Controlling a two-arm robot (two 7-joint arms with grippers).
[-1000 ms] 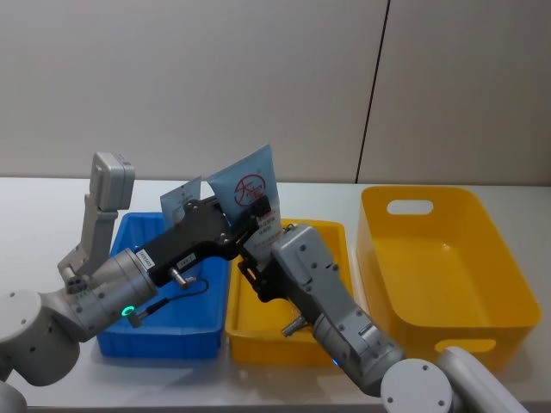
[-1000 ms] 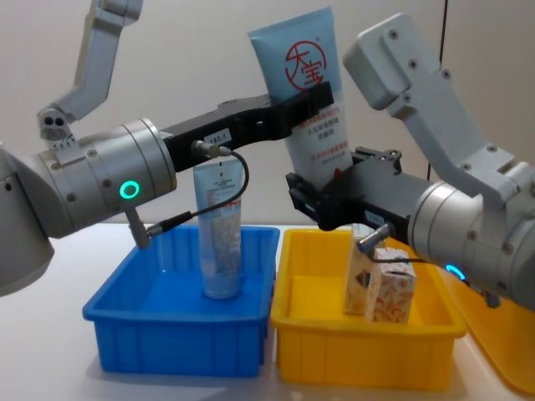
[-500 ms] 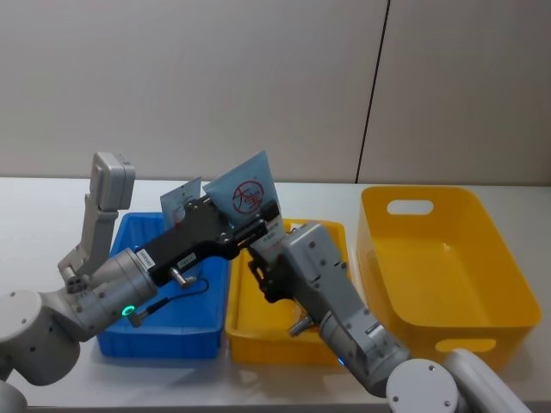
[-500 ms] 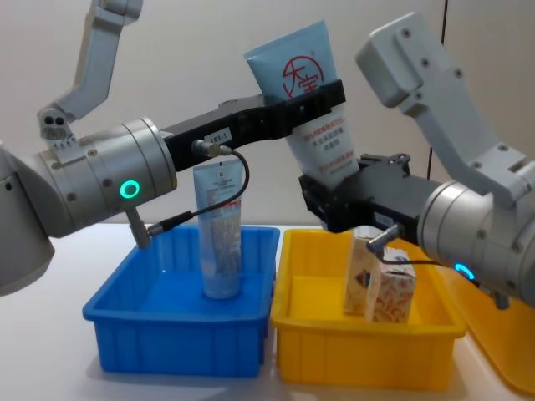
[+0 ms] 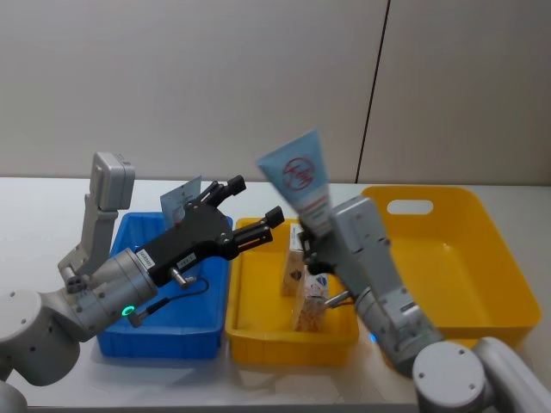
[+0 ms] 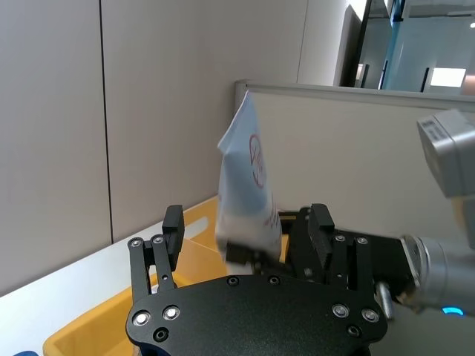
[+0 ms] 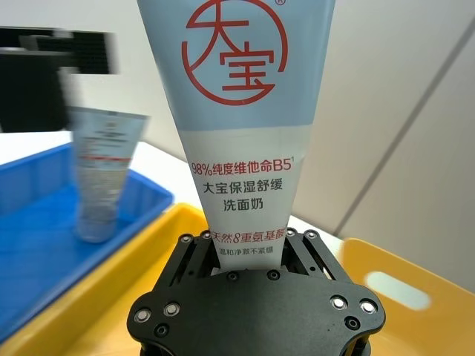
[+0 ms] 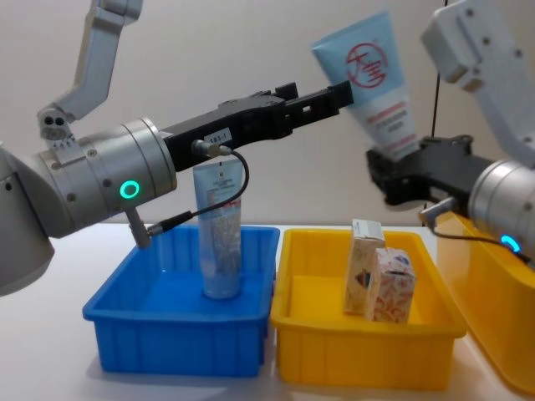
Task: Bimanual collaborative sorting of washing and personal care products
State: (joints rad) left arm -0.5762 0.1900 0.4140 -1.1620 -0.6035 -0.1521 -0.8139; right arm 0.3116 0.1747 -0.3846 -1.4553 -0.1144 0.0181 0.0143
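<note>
A pale blue tube with a red circle logo [image 5: 297,176] [image 8: 376,79] [image 7: 237,111] is held up in the air, crimped end upward. My right gripper [image 5: 315,231] [image 8: 399,163] [image 7: 241,241] is shut on its lower end, above the right side of the small yellow tray [image 5: 254,288]. My left gripper [image 5: 248,206] [image 8: 311,93] [image 6: 246,230] stands open just left of the tube, not touching it. A second pale blue tube [image 8: 219,234] [image 7: 102,178] stands upright in the blue tray [image 8: 167,351]. Two white patterned boxes [image 8: 363,263] [image 8: 391,286] stand in the small yellow tray.
A large yellow bin [image 5: 443,275] with a handle cutout sits at the right, beside the small yellow tray. The blue tray [image 5: 155,340] and yellow tray [image 8: 359,368] sit side by side on the white table. A grey wall stands behind.
My left gripper opened and let go of the red-logo tube. My right gripper has carried the tube to the right and away from the left gripper.
</note>
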